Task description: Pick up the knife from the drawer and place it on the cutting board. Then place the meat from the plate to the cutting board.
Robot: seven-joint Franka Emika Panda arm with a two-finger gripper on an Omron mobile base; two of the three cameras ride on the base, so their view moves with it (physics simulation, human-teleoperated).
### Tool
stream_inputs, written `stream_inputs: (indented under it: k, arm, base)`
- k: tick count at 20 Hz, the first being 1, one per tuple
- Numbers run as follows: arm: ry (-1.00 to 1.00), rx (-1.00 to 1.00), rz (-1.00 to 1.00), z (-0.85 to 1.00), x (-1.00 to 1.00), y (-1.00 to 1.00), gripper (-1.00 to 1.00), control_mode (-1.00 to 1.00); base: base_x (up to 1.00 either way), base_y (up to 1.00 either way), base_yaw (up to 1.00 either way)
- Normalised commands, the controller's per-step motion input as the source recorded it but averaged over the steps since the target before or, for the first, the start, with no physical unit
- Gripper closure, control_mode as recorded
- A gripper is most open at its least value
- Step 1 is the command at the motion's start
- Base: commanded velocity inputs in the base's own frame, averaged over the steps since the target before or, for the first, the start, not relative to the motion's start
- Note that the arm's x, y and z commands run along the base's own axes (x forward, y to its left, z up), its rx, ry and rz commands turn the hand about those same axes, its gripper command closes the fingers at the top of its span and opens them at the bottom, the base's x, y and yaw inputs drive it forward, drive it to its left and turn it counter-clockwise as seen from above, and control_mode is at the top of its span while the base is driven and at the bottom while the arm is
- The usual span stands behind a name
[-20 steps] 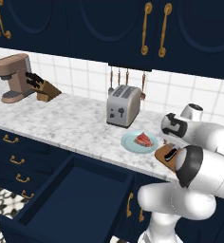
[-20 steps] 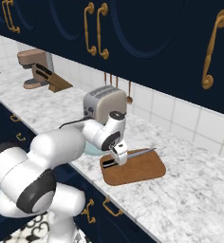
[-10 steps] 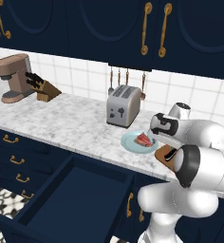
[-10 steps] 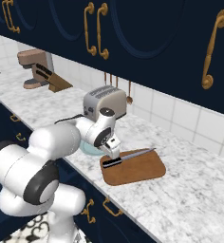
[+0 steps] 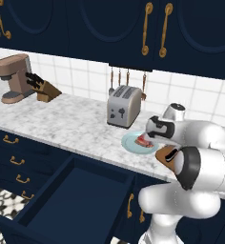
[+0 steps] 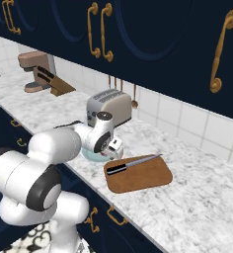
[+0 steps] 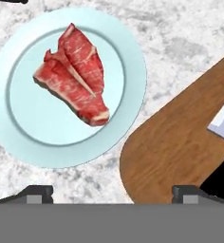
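Pincer (image 7: 113,192) released over counter; hand view shows meat (image 7: 73,73) on plate (image 7: 128,57); right base view: knife (image 6: 133,163) on cutting board (image 6: 143,179)

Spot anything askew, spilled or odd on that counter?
Nothing spilled. The wide navy drawer hangs open below the counter. The slim dark knife lies flat on the brown wooden cutting board, and the red-pink meat sits on the pale teal plate.

Red-pink meat (image 7: 73,73), teal plate (image 7: 128,52)
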Motion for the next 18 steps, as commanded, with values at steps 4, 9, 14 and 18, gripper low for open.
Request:
stream_inputs:
  k: [4, 9, 14, 18]
  arm:
    - [0.01, -0.04, 0.12, -0.03, 0.39, 0.04, -1.0, -1.0]
    - [0.04, 0.0, 0.09, -0.04, 0.35, -0.02, -1.0, -1.0]
    - [0.0, 0.0, 0.11, -0.1, 0.21, 0.0, -1.0, -1.0]
    - [0.0, -0.02, 0.07, -0.24, 0.26, 0.0, -1.0, -1.0]
  base:
    - [0.0, 0.0, 0.0]
    - [0.0, 0.0, 0.0]
    - [0.0, 0.0, 0.0]
    - [0.0, 0.0, 0.0]
